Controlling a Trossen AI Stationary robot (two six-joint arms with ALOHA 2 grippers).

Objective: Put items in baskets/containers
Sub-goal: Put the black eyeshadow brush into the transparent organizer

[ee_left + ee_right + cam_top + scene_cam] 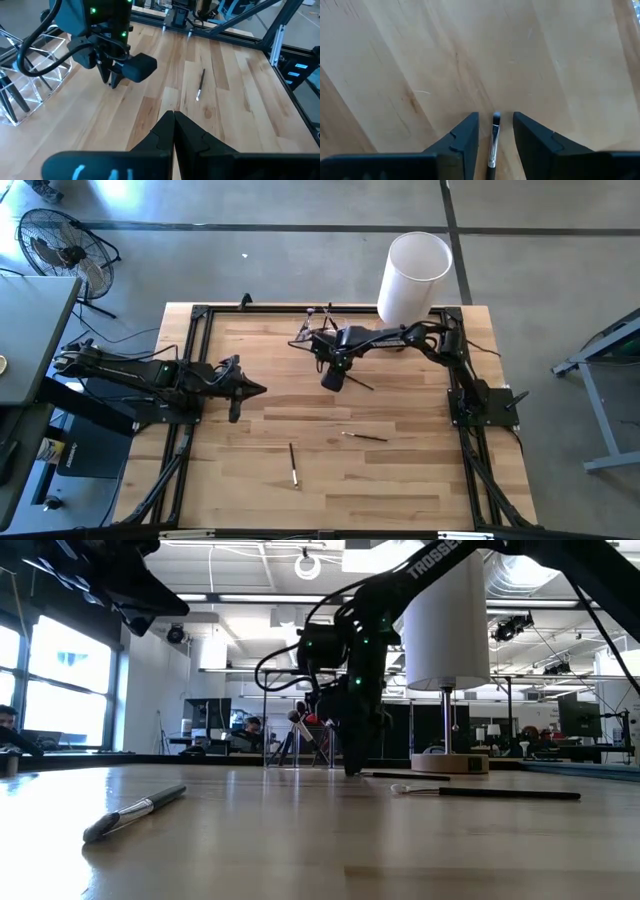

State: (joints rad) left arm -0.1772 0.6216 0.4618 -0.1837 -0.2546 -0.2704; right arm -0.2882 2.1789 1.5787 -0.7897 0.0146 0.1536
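Three loose brushes (293,464) (364,437) (357,381) (more sit in one clear holder (37,80)).

Right arm: extended from its base at the right edge toward the far middle of the surface, wrist bent downward. The right gripper (495,131) points straight down, tips at the surface, fingers (462,132) parted. Left arm: reaches in from the left edge; left gripper (173,120) raised, fingers closed together.
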